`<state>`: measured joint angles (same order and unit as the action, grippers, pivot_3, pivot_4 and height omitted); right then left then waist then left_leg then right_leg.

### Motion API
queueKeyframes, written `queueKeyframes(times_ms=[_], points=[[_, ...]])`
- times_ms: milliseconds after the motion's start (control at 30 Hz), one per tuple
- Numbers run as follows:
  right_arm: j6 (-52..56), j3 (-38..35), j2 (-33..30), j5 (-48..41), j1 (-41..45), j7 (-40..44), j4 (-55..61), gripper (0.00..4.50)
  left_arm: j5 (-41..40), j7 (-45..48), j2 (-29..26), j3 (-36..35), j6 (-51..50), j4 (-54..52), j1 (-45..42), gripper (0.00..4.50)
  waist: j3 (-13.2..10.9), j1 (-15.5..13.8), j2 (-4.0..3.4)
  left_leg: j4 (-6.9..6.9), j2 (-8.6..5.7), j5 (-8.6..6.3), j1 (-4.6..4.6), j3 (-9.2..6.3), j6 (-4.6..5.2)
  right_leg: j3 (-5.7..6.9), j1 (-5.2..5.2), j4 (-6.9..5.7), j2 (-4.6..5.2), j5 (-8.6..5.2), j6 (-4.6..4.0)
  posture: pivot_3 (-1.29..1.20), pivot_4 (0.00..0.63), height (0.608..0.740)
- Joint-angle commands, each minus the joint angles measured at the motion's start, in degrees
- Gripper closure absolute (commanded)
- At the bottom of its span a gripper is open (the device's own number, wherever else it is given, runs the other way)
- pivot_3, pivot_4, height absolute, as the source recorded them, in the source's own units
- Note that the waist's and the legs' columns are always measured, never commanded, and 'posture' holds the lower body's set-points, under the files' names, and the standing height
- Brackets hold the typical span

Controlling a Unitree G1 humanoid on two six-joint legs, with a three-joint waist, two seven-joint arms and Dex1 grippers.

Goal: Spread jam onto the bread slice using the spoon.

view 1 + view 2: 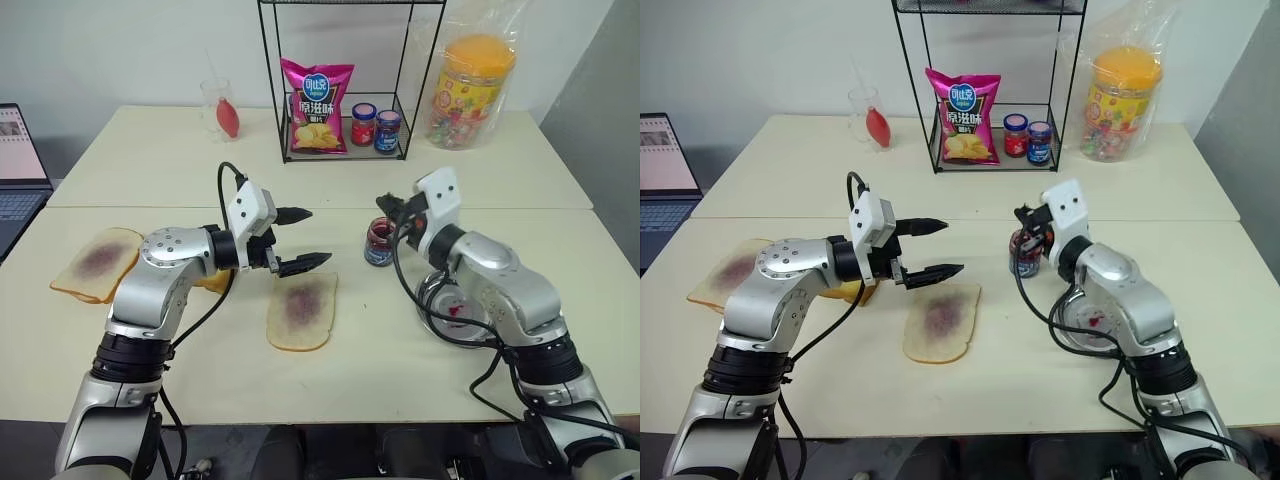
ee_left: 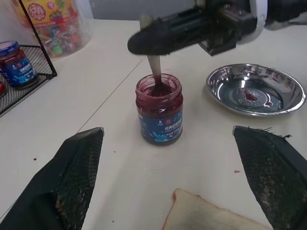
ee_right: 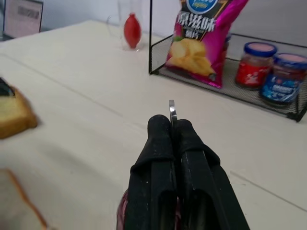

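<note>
The right gripper [image 2: 148,40] has its jaws pressed together on the thin handle of the spoon [image 2: 156,72], whose bowl is down inside the open jam jar [image 2: 159,115], in the dark jam [image 2: 158,90]. This jar stands on the surface a little to the right of the middle. The left gripper [image 1: 295,240] hangs in the air with its jaws wide apart and holds nothing; it is above the far edge of the bread slice [image 1: 302,312], pointing toward the jar.

The bread slice lies flat near the middle of the surface, on the near side, with a purple smear already in its centre. It is apart from the jar, to the left and nearer.

What could go wrong, in my judgement: the handle is slim and held only at its upper part, so the spoon may turn or slip between the jaws when it is lifted. The bowl may also catch the glass rim and tip the light jar. On the way to the bread, jam may drip on the surface. The open left gripper is close to this path, so the two arms could touch.

Around them, a steel bowl [image 1: 452,305] sits under the right arm. Another smeared slice [image 1: 97,262] lies at the left. At the far side stand a wire rack [image 1: 345,80] with a chips bag [image 1: 317,105] and two small jars [image 1: 375,127], a candy tub [image 1: 470,90], and a laptop [image 1: 20,170] at the left edge. The surface is pale beige, the wall behind is plain.
</note>
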<state>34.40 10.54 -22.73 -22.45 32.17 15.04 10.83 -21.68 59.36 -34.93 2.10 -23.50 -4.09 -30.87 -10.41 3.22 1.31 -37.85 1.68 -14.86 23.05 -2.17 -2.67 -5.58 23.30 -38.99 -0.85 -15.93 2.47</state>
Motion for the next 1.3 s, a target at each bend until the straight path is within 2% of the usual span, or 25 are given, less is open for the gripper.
queueKeyframes(times_ms=[33, 167, 267, 433, 933, 1300], points=[[-0.68, -0.49, 0.62, 2.56, 0.29, 1.17, 0.56, 4.43, -0.44, -0.07, -0.46, -0.70, 0.78, -2.12, -0.32, 0.00, 0.00, 0.00, 0.00, 0.00, 0.00, 0.00, 0.00, 0.00, 0.00, 0.00, 0.00, 0.00, 0.00, 0.00, 0.00, 0.00, 0.150, 0.740], [1.42, -2.19, 2.73, 1.90, 0.06, 1.08, 0.09, 4.43, -0.45, -0.20, -0.34, -0.71, 0.82, -2.19, -0.20, 0.00, 0.00, 0.00, 0.00, -0.01, 0.00, 0.00, -0.01, -0.02, 0.00, 0.02, 0.00, -0.01, 0.00, 0.00, 0.00, 0.00, 0.150, 0.740], [5.69, -8.09, 7.86, -3.41, 0.74, -1.60, -0.78, 4.43, -0.44, -0.38, -0.21, -0.73, 0.89, -2.21, -0.05, 0.00, 0.00, 0.00, 0.00, 0.00, 0.01, 0.00, -0.01, -0.03, 0.00, 0.03, 0.00, -0.02, 0.00, 0.00, 0.00, 0.00, 0.150, 0.740], [11.07, -15.70, 12.85, -8.09, 2.86, -5.33, -1.78, 4.43, -0.37, -0.51, -0.17, -0.79, 1.03, -2.17, -0.01, 0.00, 0.00, 0.00, 0.00, 0.00, 0.00, 0.00, 0.00, -0.04, 0.00, 0.03, 0.00, -0.02, 0.01, 0.00, 0.00, 0.00, 0.150, 0.740], [18.96, -29.02, 19.61, -17.79, 5.32, -13.93, -1.91, 4.43, -0.17, 0.04, 0.02, -0.34, 1.67, -1.53, -0.32, 0.00, 0.00, 0.08, -0.01, 0.03, 0.00, 0.00, 0.00, -0.04, 0.00, 0.03, 0.00, -0.02, 0.01, 0.00, 0.00, 0.00, 0.150, 0.740], [20.46, -34.10, 21.24, -22.92, 6.51, -19.10, -2.72, 4.43, 0.00, 0.33, 0.21, -0.14, 2.12, -1.12, -0.67, 0.00, -0.01, 0.13, -0.02, 0.05, 0.00, 0.00, 0.00, -0.03, 0.00, 0.03, 0.00, -0.01, 0.01, 0.00, 0.00, 0.00, 0.150, 0.740]])
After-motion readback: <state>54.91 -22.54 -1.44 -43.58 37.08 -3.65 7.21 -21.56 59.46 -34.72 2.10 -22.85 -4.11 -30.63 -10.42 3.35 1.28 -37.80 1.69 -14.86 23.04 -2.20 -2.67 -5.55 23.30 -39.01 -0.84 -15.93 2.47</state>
